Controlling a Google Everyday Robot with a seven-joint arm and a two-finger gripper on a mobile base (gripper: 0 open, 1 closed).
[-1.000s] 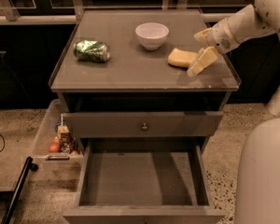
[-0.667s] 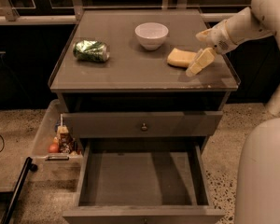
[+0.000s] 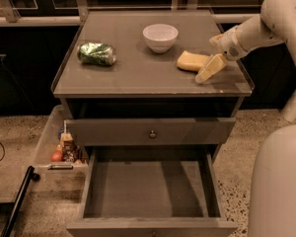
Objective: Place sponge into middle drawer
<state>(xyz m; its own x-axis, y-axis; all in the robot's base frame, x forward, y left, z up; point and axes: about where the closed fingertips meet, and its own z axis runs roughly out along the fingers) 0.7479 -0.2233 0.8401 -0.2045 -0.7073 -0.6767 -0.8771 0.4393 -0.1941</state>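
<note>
On the desk (image 3: 138, 80), well left of the bowl (image 3: 160, 36), a green can (image 3: 96, 54) lies on its side. The white bowl stands upright near the back of the desk. Below the bowl, the upper drawer front (image 3: 113, 131) is shut, and under it the middle drawer (image 3: 150, 189) is pulled far out. Just right of the bowl, the sponge (image 3: 191, 60) lies flat on the desk, not in the drawer. Further right of the bowl, the gripper (image 3: 208, 58) is at the sponge's right end. Its fingers (image 3: 212, 67) are spread apart and grip nothing. The lower finger lies beside the sponge; I cannot tell if it touches.
</note>
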